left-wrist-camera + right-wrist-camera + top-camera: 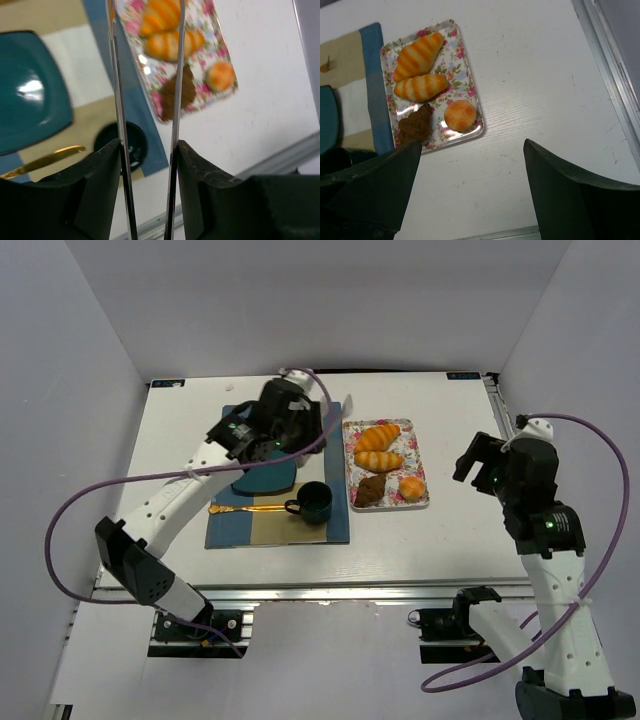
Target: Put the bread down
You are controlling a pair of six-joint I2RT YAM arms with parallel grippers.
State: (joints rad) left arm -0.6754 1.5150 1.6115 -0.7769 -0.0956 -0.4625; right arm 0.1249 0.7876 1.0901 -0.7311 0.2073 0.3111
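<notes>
Top view: bread (370, 490) lies in the lower left corner of the tray (416, 440), right of centre. Left wrist: left gripper (148, 150) clamps tongs (116, 75); bread mid-frame, crossed by one blade. Right wrist: right gripper (472, 145) gapes, empty; bread centre left.

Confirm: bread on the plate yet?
No, the bread lies on the tray, beside the bun.

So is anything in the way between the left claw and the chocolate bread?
Nothing visible. The left gripper holds metal tongs over the placemat, and the chocolate bread lies uncovered on the flowery tray.
</notes>
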